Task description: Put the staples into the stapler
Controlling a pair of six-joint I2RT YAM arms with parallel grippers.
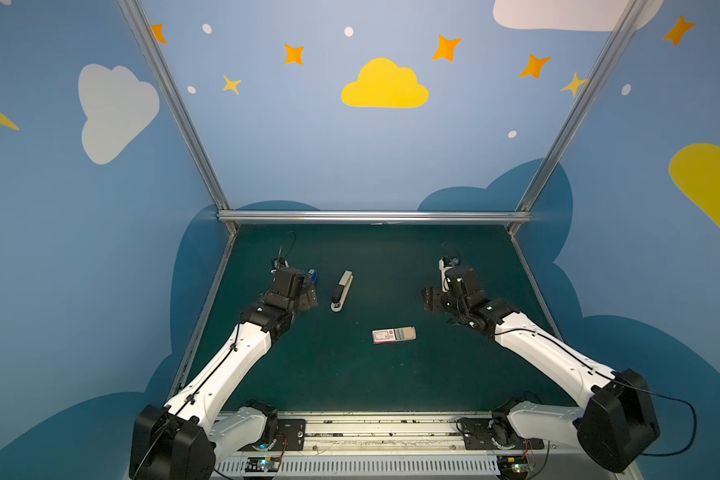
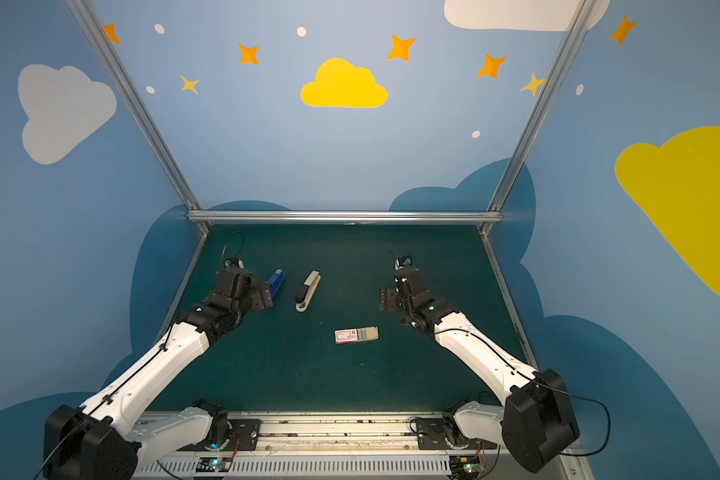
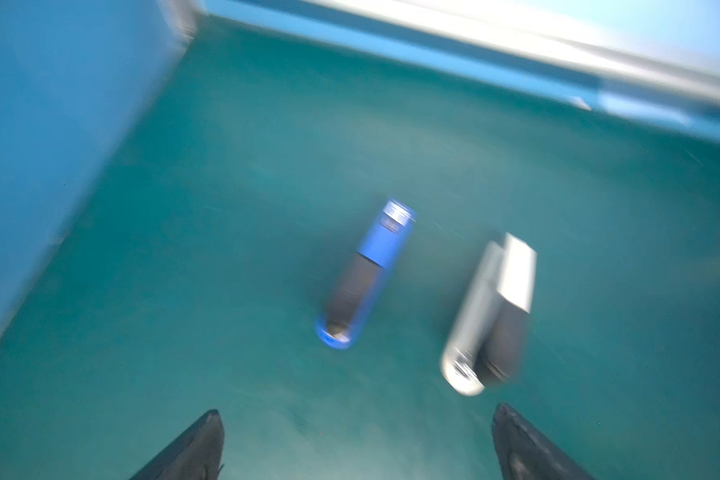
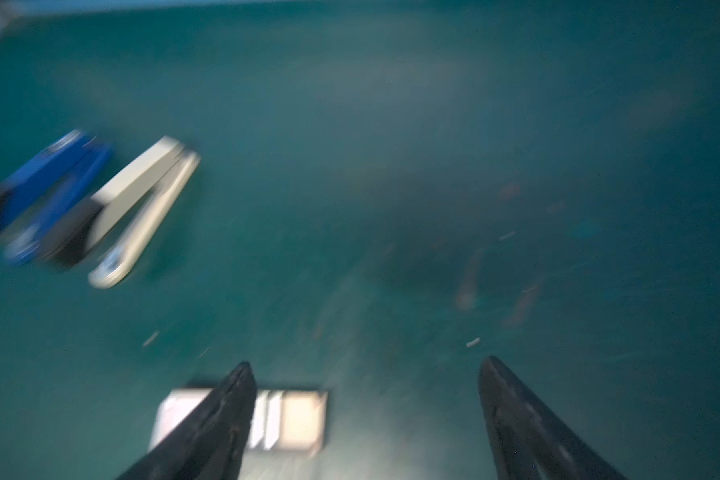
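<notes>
- The desk (image 1: 350,374) is a flat green mat, walled on three sides, and little lies on it.
- Your left hand (image 3: 357,409) hangs above the left half, fingers spread wide, holding nothing. Your right hand (image 4: 367,360) hangs toward the right edge, just as wide and just as empty.
- The white stapler (image 1: 342,291) lies left of the desk's middle, in the far half, and seems to be on its side, though blur leaves that unsure. Expect it to be rigid, fairly heavy and smooth, so take it across its body.
- The blue stapler (image 2: 277,280) lies just beside it, nearer the left edge. The task does not say which one you load. With the two this close, a wide-open finger could knock the neighbour.
- The box (image 1: 393,335) sits near the desk's middle, a little toward the front, with its tray slid out toward the right edge. It is probably light card that slides or crushes, so brace it gently.
- The staples (image 1: 400,333) lie in rows in that tray. A strip is probably thin, light and brittle, so pinch it across its long sides near the middle and never bend it.
- Pale flecks (image 4: 472,342) dot the mat near your right hand, too blurred to name.
</notes>
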